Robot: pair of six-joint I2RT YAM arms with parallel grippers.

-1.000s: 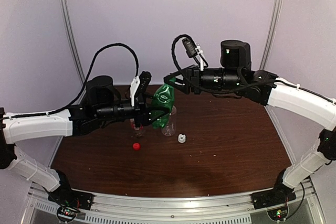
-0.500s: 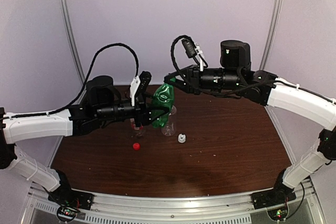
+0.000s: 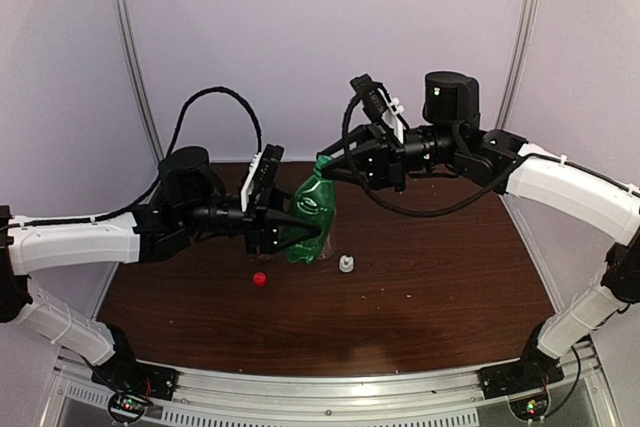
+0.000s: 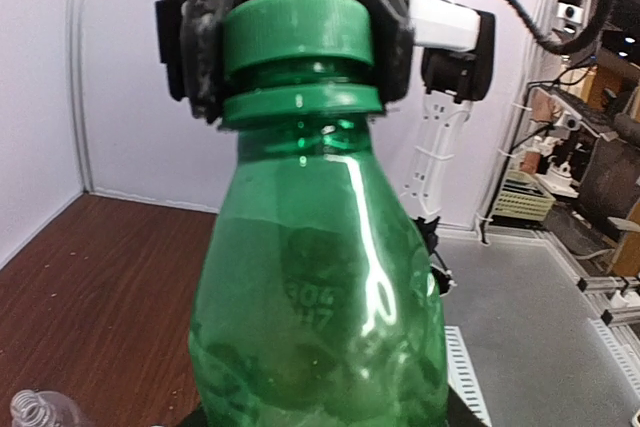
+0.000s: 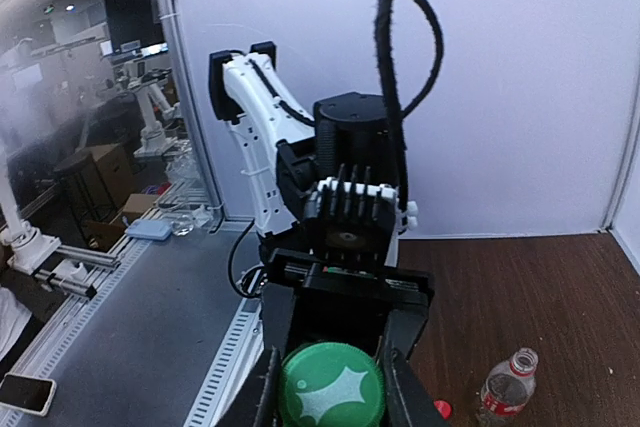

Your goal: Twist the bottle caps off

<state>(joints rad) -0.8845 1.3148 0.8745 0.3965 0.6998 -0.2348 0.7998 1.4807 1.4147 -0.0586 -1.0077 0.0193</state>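
Note:
My left gripper (image 3: 283, 227) is shut on the translucent green bottle (image 3: 308, 212) and holds it tilted above the table; the bottle fills the left wrist view (image 4: 320, 287). My right gripper (image 3: 325, 163) is shut on the green cap (image 4: 298, 32), which sits on the bottle's neck, with a finger on each side (image 5: 331, 384). The red cap (image 3: 260, 278) and the white cap (image 3: 346, 264) lie loose on the table. The red-label bottle (image 5: 505, 387) stands open with no cap. Only the open neck and part of the body of the clear bottle (image 4: 35, 409) show.
The dark wood table (image 3: 430, 277) has a metal rail along its near edge (image 3: 330, 392). White walls close the back and sides. The red cap also shows in the right wrist view (image 5: 441, 408), beside the red-label bottle.
Both wrists have rolled. The green bottle has tilted and come a little nearer. My right gripper has turned about the cap at the bottle's top.

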